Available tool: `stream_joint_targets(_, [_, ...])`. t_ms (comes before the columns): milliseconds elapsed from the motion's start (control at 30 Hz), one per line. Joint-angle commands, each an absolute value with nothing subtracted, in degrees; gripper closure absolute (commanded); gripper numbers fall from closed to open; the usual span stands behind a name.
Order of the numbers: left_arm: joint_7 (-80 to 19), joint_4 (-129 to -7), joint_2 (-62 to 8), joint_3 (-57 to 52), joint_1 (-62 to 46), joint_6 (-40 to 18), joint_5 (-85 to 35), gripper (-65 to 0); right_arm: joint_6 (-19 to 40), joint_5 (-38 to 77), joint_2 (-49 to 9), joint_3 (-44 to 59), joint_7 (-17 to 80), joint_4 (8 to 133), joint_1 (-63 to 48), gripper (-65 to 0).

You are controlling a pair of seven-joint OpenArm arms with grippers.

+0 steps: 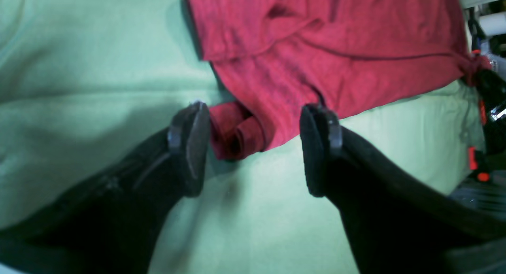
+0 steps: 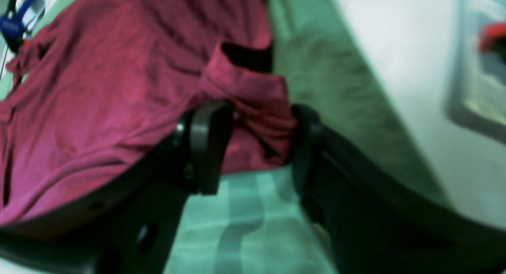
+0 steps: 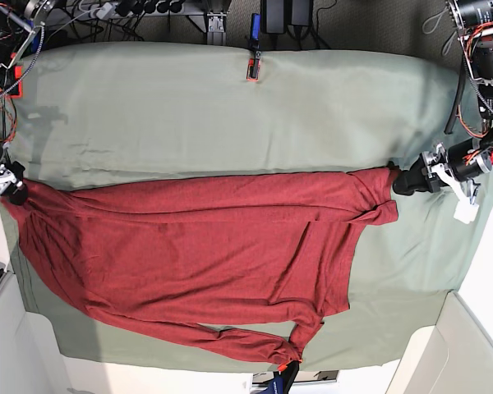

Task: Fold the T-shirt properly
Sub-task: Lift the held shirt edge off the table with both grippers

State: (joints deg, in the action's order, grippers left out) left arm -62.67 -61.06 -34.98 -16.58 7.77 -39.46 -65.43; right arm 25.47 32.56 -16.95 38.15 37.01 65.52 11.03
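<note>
The dark red T-shirt (image 3: 205, 246) lies spread across the sage-green table cloth (image 3: 230, 107), with one long sleeve (image 3: 230, 341) running along the front. My left gripper (image 1: 255, 147) is open. A rolled red cuff (image 1: 237, 131) lies between its fingers, close to the left finger (image 1: 193, 147). In the base view it (image 3: 401, 181) sits at the shirt's right corner. My right gripper (image 2: 257, 147) is open around a bunched fold of the shirt (image 2: 265, 119), at the shirt's left corner (image 3: 15, 193). It also shows in the left wrist view (image 1: 490, 92).
Cables and electronics (image 3: 107, 10) line the back edge, and an orange-and-blue clip (image 3: 252, 61) sits on the cloth there. A dark object (image 3: 284, 380) with a blue part stands at the front edge by the sleeve cuff. White walls (image 3: 468, 345) border the front corners.
</note>
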Motion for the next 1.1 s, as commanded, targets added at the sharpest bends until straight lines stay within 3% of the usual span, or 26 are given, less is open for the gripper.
stream_joint_targets(0, [-60.9,-61.91,-35.7,-16.95,8.75,-40.0,-65.91,-38.7,25.93,32.86,-17.91,37.41,35.7,66.59,12.05,-27.6])
stream_joint_targets(333, [-50.26,-61.84,-30.55,-16.95,10.63,-40.0,-50.63,-38.7,25.89,31.48,-17.91,33.5,34.5,66.59,12.01,-27.6])
stream_joint_targets(833, [-51.68,-61.87,-24.1,-16.82,10.31,-39.27,-47.31,-38.5,25.93,32.42,-17.74,33.5,34.52,66.59,12.05,-27.6])
stream_joint_targets(900, [-51.68,-61.87,-24.1,-16.82,10.31,-39.44,-47.42,-34.6,25.93,32.45,-17.32,33.5,34.52,66.59,12.05,-27.6])
stream_joint_targets(1067, [-51.7,-61.87,-24.12,-16.82,10.28,-40.0,-47.7,-9.5,25.91,31.9,-15.46,33.19,34.48,66.59,12.05,-27.6])
